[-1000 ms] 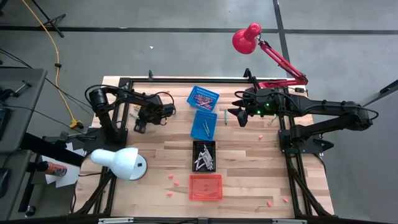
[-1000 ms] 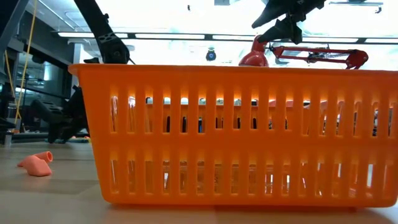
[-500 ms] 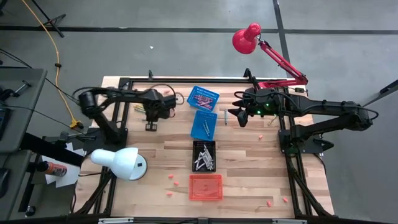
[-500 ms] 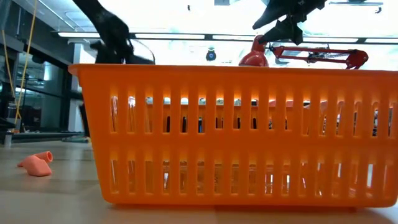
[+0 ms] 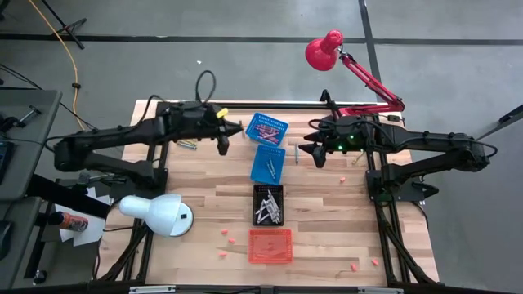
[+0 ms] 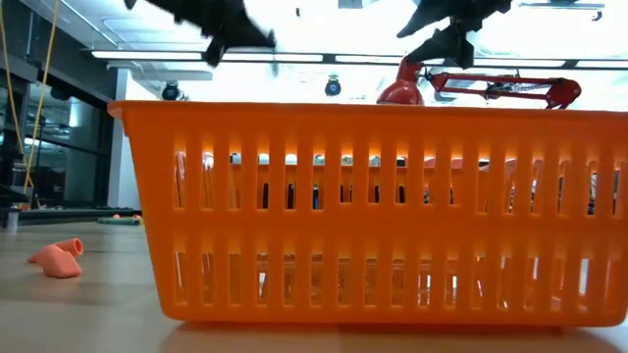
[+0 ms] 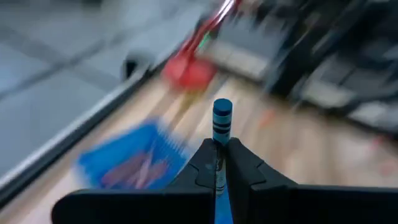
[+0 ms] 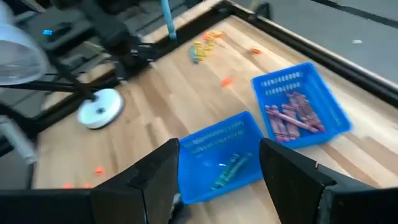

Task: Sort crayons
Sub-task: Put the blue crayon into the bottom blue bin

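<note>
Crayon (image 7: 221,124), a blue one, is pinched between the pressed-together fingers of the left hand (image 5: 223,139), its long axis running across the fingers with the flat tip poking out past them. That hand is up above the wooden surface (image 5: 327,220), just beside the blue basket (image 5: 267,128) of reddish crayons. The right hand (image 5: 312,153) hangs partly open on the other side of the baskets. Loose crayons (image 8: 204,46) lie on the wood. A red lamp (image 5: 324,49) and a white lamp (image 5: 155,212) stand at the edges, over a grey floor (image 5: 245,49).
</note>
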`<state>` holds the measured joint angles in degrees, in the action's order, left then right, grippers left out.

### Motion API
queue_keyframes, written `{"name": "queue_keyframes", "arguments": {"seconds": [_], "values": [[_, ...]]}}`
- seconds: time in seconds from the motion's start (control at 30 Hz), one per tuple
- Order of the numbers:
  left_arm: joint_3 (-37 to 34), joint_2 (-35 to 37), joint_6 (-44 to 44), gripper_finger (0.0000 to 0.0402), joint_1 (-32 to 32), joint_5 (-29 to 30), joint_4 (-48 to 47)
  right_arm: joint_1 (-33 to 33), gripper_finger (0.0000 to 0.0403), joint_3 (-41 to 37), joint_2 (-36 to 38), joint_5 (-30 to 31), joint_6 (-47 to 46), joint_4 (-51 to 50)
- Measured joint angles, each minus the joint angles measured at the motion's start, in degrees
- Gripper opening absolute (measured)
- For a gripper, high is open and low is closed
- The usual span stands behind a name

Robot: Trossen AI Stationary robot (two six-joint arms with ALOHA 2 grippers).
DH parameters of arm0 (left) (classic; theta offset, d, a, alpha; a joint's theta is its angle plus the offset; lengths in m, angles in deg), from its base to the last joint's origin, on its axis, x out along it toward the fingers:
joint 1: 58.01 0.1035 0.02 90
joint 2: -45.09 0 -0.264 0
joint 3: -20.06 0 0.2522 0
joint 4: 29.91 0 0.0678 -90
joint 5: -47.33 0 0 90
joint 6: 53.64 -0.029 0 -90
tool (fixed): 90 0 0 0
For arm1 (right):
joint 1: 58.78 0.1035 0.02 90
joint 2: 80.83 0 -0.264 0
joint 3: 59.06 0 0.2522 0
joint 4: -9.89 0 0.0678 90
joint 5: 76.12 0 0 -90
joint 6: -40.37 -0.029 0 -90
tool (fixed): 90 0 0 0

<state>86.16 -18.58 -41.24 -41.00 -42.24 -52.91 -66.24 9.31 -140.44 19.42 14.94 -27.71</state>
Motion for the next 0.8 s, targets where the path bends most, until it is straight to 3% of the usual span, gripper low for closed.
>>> {"name": "queue_keyframes", "arguments": {"seconds": [0.13,0.3,0.67,0.8], "values": [[0.0,-0.6,0.8,0.0,-5.8,0.8,10.6,0.1,0.0217,0.0,0.0,-4.4,1.9,3.3],[0.0,-3.8,-0.5,0.0,-11.0,3.3,14.8,0.1,0.0217,0.0,0.0,-6.8,3.4,7.5],[0.0,-4.8,0.0,0.0,-12.0,3.7,18.3,0.1,0.0217,0.0,0.0,-7.5,3.5,8.3],[0.1,-7.6,4.9,0.0,-11.5,3.5,18.0,0.1,0.0217,0.0,0.0,-7.5,4.4,8.3]]}}
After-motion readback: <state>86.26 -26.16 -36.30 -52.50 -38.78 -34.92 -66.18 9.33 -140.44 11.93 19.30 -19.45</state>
